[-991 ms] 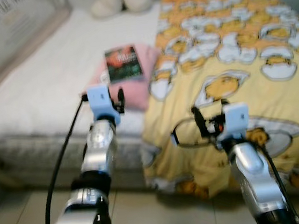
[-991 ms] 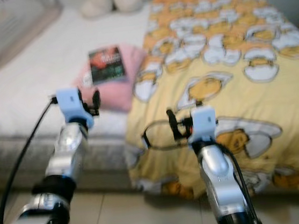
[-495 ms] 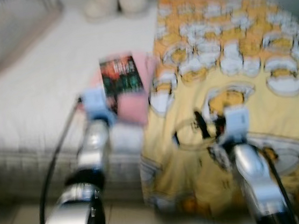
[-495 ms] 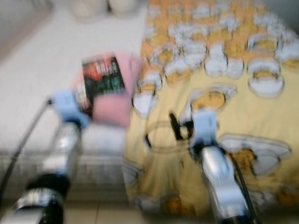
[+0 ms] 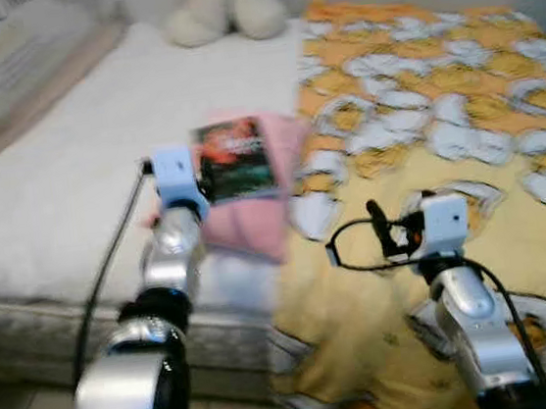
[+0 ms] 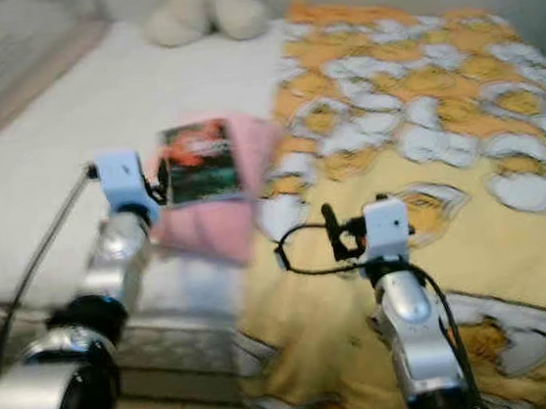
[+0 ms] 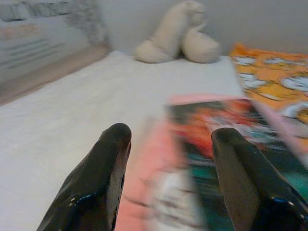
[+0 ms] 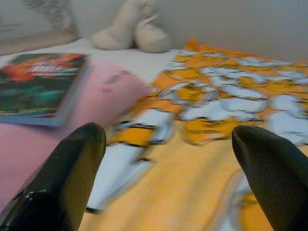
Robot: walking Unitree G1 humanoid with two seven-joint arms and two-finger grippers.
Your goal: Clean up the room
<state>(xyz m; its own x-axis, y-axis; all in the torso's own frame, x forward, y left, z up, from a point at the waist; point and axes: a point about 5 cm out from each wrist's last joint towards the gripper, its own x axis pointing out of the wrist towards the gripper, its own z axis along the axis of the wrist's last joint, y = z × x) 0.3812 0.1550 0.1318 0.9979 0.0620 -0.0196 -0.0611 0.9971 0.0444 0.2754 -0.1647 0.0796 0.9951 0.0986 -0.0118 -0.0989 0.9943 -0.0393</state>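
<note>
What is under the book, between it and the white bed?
A pink pillow lies between the dark-covered book and the white mattress, seen in both eye views.

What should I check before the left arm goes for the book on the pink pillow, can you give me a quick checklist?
1. Left gripper open: ok, fingers apart.
2. Lined up with the book: not ok, book lies off to its right.
3. Book free on top of the pink pillow: ok, nothing on it.
4. Right gripper out of the way: ok, open over the yellow blanket.
5. Picture sharp enough to judge contact: not ok, blurred.
</note>
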